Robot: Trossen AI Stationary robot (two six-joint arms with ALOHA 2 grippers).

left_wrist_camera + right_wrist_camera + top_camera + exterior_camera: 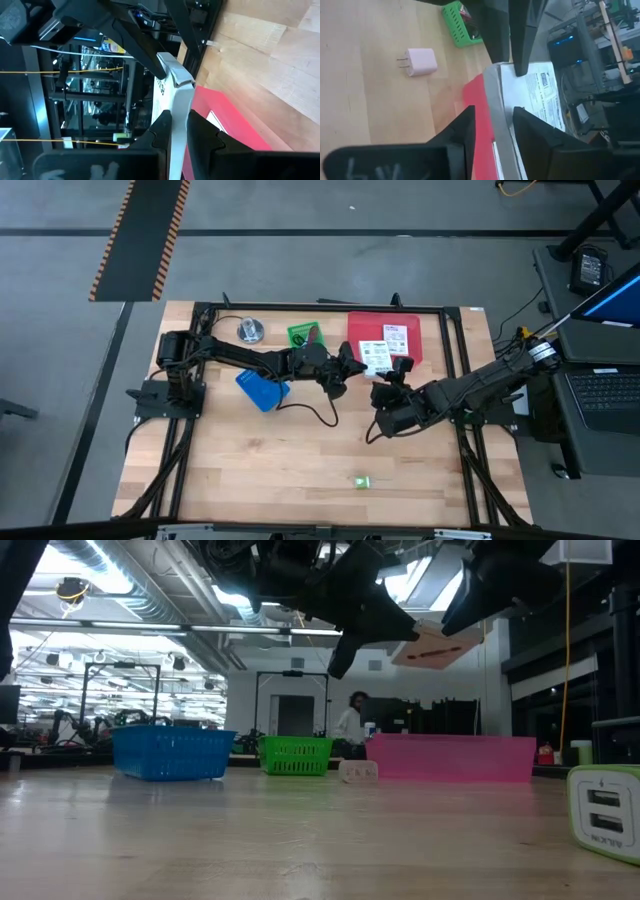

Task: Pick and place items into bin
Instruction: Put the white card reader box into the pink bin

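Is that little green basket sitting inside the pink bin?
No. In the low view the green basket stands on the table by itself, between the blue basket and the pink bin.

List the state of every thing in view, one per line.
white green-printed packet: lifted in the air
left pincer: shut on the packet
right pincer: astride the packet's other edge
red plastic bin: upright, under the packet
blue plastic basket: upright
white plug charger: lying flat
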